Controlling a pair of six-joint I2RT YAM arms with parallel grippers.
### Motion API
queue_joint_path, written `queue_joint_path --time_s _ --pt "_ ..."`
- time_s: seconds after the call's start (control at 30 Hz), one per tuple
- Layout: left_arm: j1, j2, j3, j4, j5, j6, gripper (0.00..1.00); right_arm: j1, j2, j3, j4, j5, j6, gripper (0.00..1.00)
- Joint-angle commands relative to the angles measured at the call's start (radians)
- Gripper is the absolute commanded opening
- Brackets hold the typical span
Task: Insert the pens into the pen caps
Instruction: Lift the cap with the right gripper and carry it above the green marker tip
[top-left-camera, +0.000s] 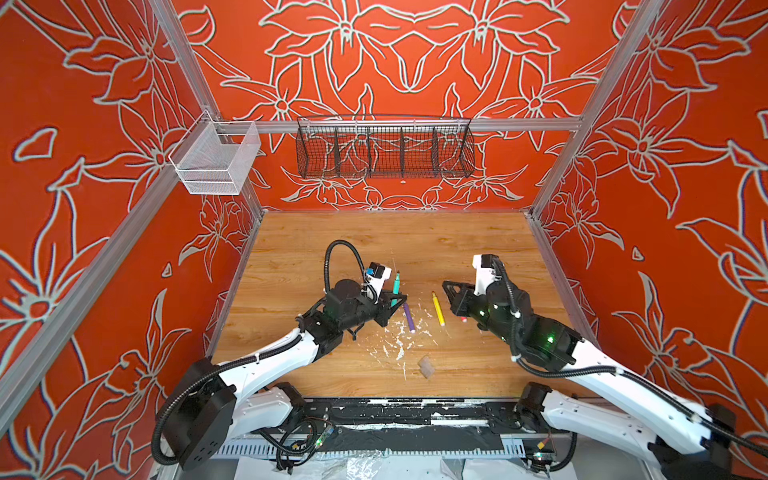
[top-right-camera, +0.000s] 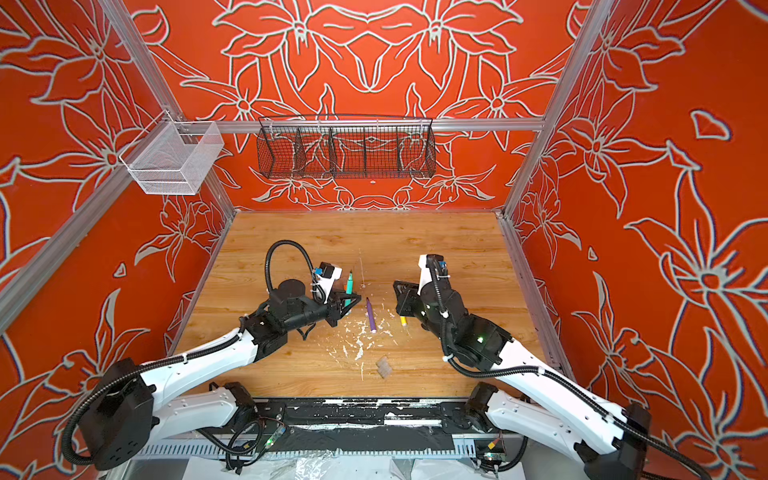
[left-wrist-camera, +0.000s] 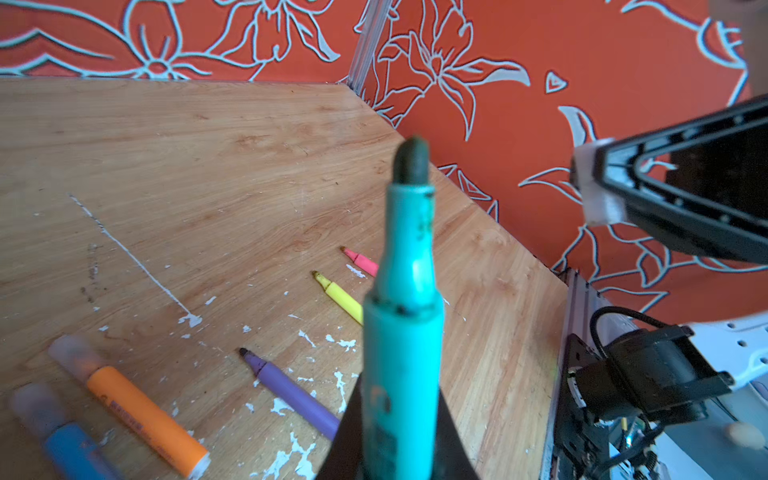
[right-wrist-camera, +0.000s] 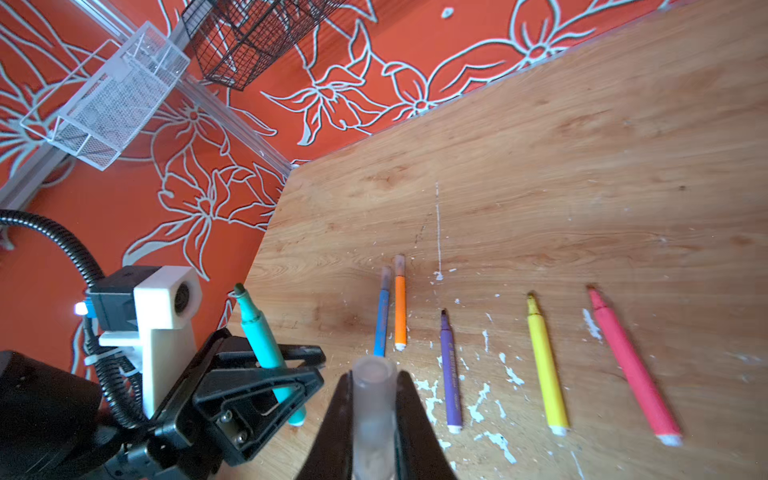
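1. Opening on the left gripper, clamped tight round the lower barrel of the green pen
2. Catching that pen tilted, dark tip up and toward the back wall, whitish end down below the fingers; cannot tell whether touching the table
3. Over to the right gripper, pinched shut on a clear pen cap, with the open mouth poking out past the fingertips
4. Seeing both grippers facing each other across the middle in both top views, apart, with cap and pen tip not touching
5. Down on the wood between them: purple pen and yellow pen, lying flat, uncapped, tips toward the back
6. Finding the pink pen just beyond the yellow one, uncapped as well, largely hidden under the right arm from above
7. Spotting the blue pen and orange pen side by side on the far side of the purple one, nearly touching, both wearing fitted caps over their tips
8. Noting white flecks scattered over the table around the purple pen
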Motion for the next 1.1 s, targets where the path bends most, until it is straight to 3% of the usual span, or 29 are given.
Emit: queue_joint_path --time_s 0.0,0.6,1.07 --pt "-0.010 0.011 0.019 0.042 0.047 0.015 0.00 0.002 0.052 0.054 0.129 -0.083 -0.037 0.00" --pt "-0.012 0.013 0.017 0.051 0.063 0.017 0.00 0.004 0.324 0.225 0.263 -0.131 -0.037 0.00" --pt "-0.012 0.010 0.018 0.050 0.061 0.013 0.00 0.017 0.368 0.213 0.289 -0.157 -0.007 0.00"
